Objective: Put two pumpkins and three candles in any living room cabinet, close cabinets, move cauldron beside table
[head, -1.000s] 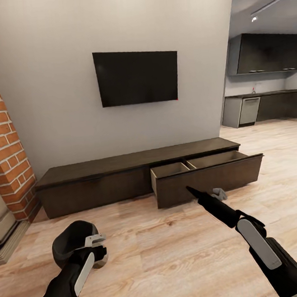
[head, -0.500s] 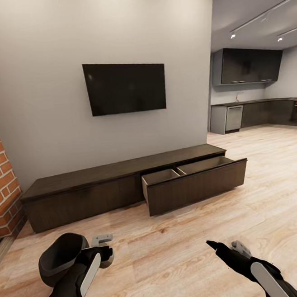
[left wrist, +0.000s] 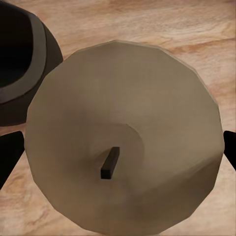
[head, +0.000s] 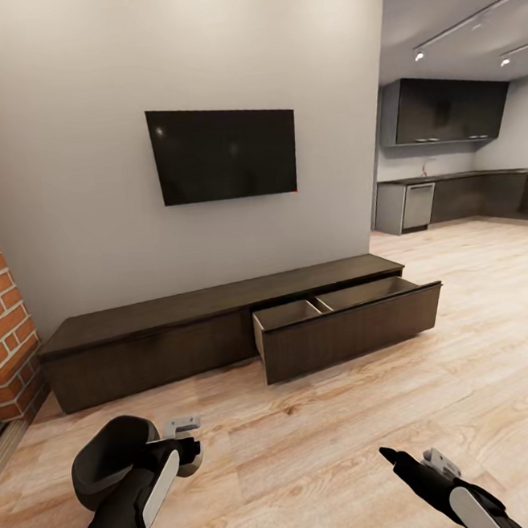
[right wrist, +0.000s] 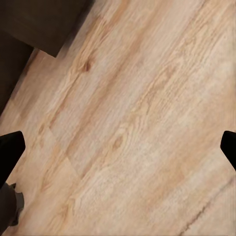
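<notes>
Left gripper (left wrist: 118,152) clenched on candle (left wrist: 123,142): cream disc with dark wick, fingertips at either side. Cauldron (head: 113,460) just beside this claw, on floor (head: 314,445); inside hidden.

Right gripper (right wrist: 118,147) released, nothing between fingers, over bare floor.

Cabinet (head: 142,340) well ahead of both claws; right drawer (head: 350,324) pulled out, two pale compartments, both look empty from here.

Step, likely: carry candle to drawer. Keep grip firm, candle upright; approach from above, clear front panel, lower into compartment before releasing.
</notes>
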Robot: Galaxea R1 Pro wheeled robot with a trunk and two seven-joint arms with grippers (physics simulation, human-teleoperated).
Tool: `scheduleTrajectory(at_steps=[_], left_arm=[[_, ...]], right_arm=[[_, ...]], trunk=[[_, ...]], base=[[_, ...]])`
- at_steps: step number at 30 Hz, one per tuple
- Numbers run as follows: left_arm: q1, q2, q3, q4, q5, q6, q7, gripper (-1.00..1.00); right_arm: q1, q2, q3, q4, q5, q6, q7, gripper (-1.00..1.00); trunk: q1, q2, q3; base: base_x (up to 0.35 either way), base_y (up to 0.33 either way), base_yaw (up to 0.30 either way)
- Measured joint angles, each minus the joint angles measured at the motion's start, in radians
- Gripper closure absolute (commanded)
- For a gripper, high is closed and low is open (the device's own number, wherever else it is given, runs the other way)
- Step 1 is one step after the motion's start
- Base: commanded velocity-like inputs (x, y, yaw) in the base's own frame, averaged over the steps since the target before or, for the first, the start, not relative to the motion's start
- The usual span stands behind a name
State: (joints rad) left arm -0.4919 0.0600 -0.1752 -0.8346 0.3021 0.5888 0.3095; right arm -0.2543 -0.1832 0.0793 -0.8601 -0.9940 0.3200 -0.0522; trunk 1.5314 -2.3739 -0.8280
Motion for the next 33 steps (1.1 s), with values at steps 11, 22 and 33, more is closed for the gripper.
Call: scheduleTrajectory(at_steps=[11, 22, 33], left_arm=[[0.0, 0.0, -0.001, 0.0, 0.001, 0.001, 0.0, 1.0], [0.0, 0.0, -0.001, -0.001, 0.001, 0.001, 0.0, 1.0], [0.012, 0.001, 0.0, -0.086, 0.003, 0.012, -0.001, 1.0]], right_arm=[[0.0, 0.002, 0.002, 0.029, 0.07, -0.044, 0.004, -1.0], [0.0, 0.001, 0.0, 0.04, 0.072, -0.047, 0.001, -1.0], [0.0, -0.002, 0.0, 0.074, 0.072, -0.052, 0.004, -1.0]], trunk=[[-0.042, 0.077, 0.026], [-0.065, 0.119, 0.034], [-0.065, 0.119, 0.021]], base=[[0.0, 0.0, -0.003], [0.001, 0.0, -0.171], [0.053, 0.0, -0.201]])
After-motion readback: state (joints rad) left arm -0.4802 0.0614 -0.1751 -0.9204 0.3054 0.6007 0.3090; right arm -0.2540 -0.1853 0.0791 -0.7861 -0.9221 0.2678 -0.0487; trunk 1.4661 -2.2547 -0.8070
